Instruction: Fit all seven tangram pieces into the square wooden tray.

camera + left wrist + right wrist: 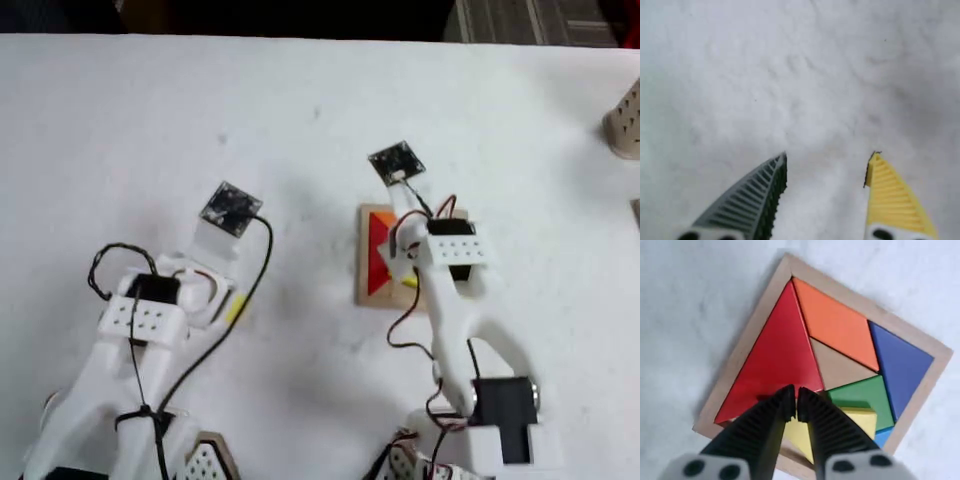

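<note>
The square wooden tray (pixel 756 314) lies on the white table, and my right gripper (pixel 796 402) hangs low over its near corner, shut with nothing between the fingers. Inside the tray are a red triangle (pixel 775 360), an orange parallelogram (pixel 837 322), a tan triangle (pixel 840 367), a blue triangle (pixel 900 365), a green square (pixel 865 395) and a yellow piece (pixel 860 421) partly hidden by my fingers. A sliver of lighter blue (pixel 882 437) shows at the corner. From above, the right arm covers half of the tray (pixel 362 262). My left gripper (pixel 827 160) stands open over bare table, left of the tray.
A pale perforated object (pixel 625 122) stands at the table's right edge. Black cables trail from both arms. The table's far edge runs along the back, with open white surface between the left arm (pixel 150 320) and the tray.
</note>
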